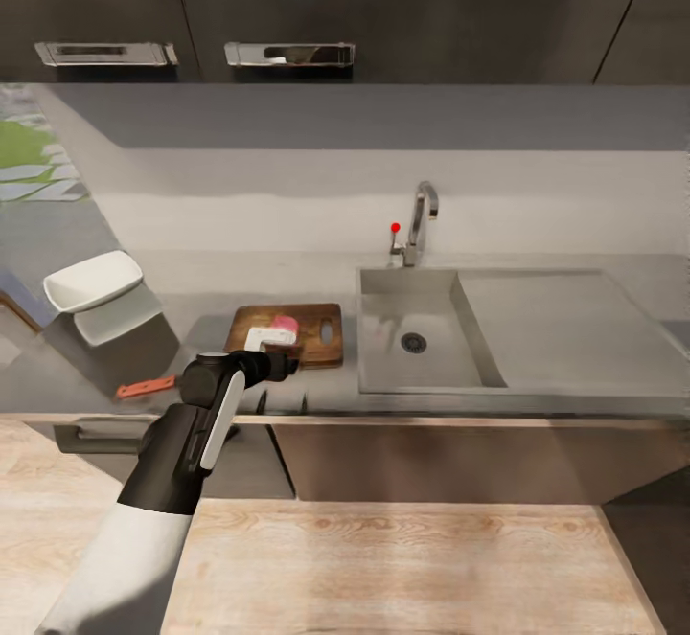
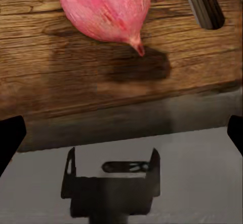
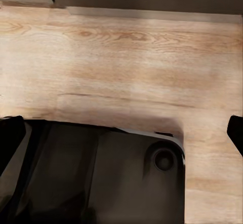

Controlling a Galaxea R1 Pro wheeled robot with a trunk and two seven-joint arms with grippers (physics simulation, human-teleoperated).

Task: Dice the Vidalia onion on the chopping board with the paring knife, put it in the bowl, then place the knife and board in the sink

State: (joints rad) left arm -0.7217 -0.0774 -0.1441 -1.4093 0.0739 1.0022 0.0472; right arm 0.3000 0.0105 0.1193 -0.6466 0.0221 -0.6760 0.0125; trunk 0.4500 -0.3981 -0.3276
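Pink onion (image 2: 106, 8) rests on the chopping board (image 1: 316, 314) near the countertop (image 1: 537, 405) front edge; left gripper (image 2: 121, 133) hovers wide open, empty.

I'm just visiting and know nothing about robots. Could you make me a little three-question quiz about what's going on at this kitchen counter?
1. True or false: the onion lies on the chopping board.
2. Where is the knife? A) in the sink B) on the countertop, to the left of the board C) in the bowl
3. Fill in: the left gripper is ____, holding nothing.

Key
1. True. The pink onion rests on the brown board, beside the sink.
2. B. Its red handle lies on the grey countertop, nearer than the white bowl.
3. Open. Its dark fingertips stand wide apart over the counter's edge, short of the onion.
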